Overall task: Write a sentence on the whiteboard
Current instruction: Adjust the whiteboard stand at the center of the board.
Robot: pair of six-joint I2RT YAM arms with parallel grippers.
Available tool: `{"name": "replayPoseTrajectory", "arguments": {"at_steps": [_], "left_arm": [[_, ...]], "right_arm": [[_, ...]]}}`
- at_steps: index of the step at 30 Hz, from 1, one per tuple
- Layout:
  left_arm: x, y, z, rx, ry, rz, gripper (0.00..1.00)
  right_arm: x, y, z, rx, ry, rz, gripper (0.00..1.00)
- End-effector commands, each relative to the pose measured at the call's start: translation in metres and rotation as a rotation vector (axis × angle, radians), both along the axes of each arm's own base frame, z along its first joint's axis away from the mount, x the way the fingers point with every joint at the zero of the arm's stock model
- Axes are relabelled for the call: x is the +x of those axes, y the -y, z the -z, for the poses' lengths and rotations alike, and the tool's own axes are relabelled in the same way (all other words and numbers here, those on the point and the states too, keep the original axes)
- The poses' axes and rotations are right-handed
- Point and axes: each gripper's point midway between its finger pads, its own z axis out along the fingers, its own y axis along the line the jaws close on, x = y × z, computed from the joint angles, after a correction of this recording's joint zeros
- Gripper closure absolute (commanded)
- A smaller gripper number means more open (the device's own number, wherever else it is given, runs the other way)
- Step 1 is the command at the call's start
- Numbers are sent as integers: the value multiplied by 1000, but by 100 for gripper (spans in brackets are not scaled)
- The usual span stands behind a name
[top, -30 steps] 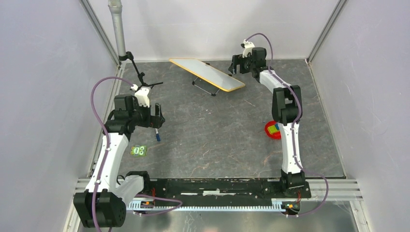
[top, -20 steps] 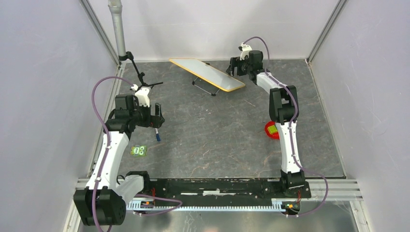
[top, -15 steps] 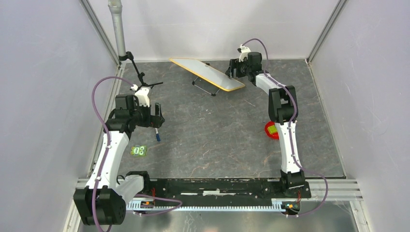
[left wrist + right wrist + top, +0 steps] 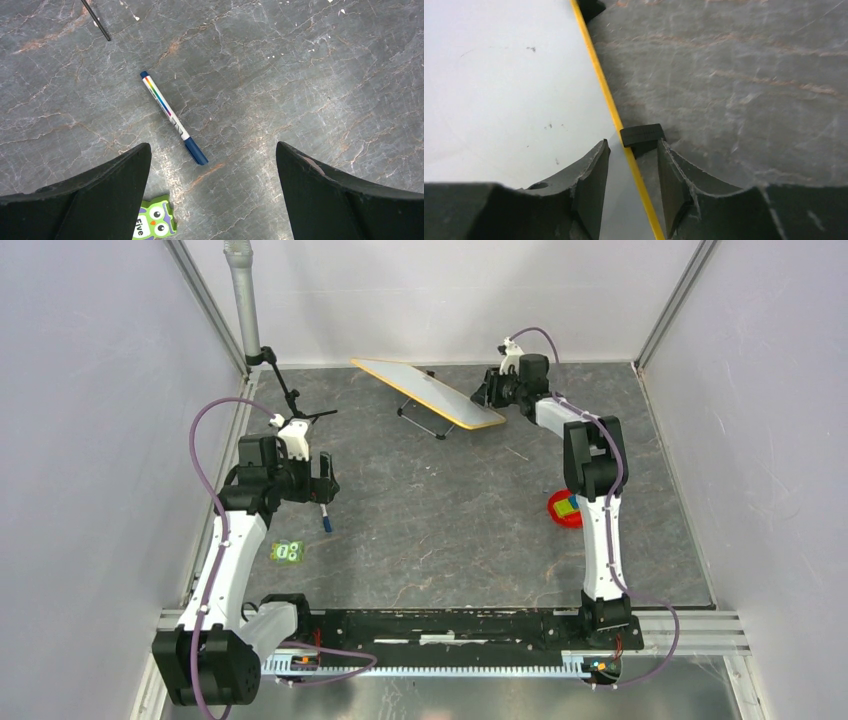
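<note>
I judge this the set-up step. My right claw [image 4: 631, 146] straddles the yellow frame at the right end of the whiteboard [image 4: 499, 90], beside a black clip foot [image 4: 640, 136], fingers narrow but not pinching. The whiteboard stands tilted and blank on the table [image 4: 450, 530]. Well nearer me than the whiteboard, my left claw [image 4: 212, 146] gapes wide above the marker [image 4: 172, 117]. Next I'd grip the frame to steady it, then pick up the marker.

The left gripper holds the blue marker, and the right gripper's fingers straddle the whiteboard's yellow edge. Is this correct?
Not quite. The left gripper is open and empty; the marker lies on the table below it, as the left wrist view shows. The right gripper does straddle the yellow edge of the whiteboard.
</note>
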Motion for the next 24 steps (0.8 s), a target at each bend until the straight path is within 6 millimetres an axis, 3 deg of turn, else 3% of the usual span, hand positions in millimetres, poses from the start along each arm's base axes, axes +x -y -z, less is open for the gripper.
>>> {"name": "replayPoseTrajectory", "arguments": {"at_steps": [1, 12, 18, 20, 24], "left_arm": [[8, 1, -15, -25, 58, -27, 0], [7, 1, -16, -28, 61, -29, 0], [8, 3, -16, -35, 60, -22, 0], [7, 4, -16, -38, 59, -18, 0], [7, 4, -16, -39, 59, -14, 0]], "right_arm": [[-58, -28, 13, 63, -175, -121, 55], [-128, -37, 35, 73, -287, -176, 60], [-173, -48, 27, 86, -303, -257, 60], [-178, -47, 22, 72, -283, -288, 59], [-165, -34, -2, -3, -153, -335, 56]]}}
